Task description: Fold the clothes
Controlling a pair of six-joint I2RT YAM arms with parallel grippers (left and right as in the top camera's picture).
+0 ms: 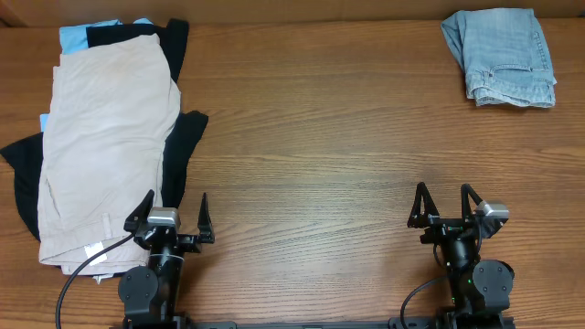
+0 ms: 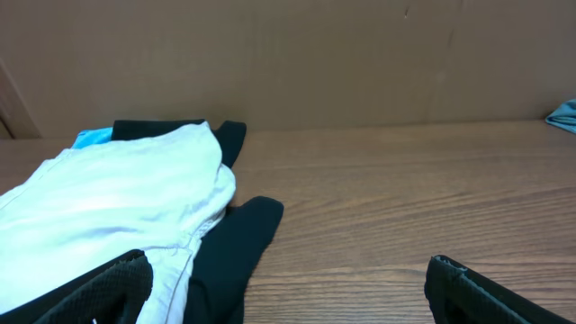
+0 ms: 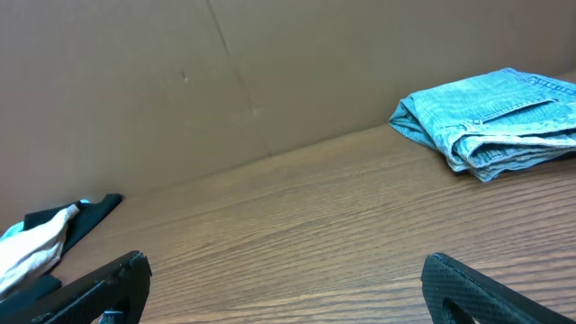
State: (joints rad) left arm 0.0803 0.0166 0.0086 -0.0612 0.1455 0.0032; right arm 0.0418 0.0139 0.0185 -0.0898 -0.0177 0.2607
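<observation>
Beige shorts [image 1: 105,146] lie spread on top of a pile at the table's left, over a black garment [image 1: 183,146] and a light blue one [image 1: 78,35]. The left wrist view shows the same shorts [image 2: 117,202] and black cloth [image 2: 238,247]. Folded faded denim [image 1: 501,57] rests at the far right, also seen in the right wrist view [image 3: 490,121]. My left gripper [image 1: 170,212] stands open at the front edge, its left finger beside the shorts' hem. My right gripper [image 1: 445,203] is open over bare wood at the front right. Both hold nothing.
A brown cardboard wall [image 2: 297,63] runs along the table's far edge. Wooden tabletop [image 1: 311,155] stretches between the pile and the denim. A small white label [image 1: 92,250] shows at the shorts' near end.
</observation>
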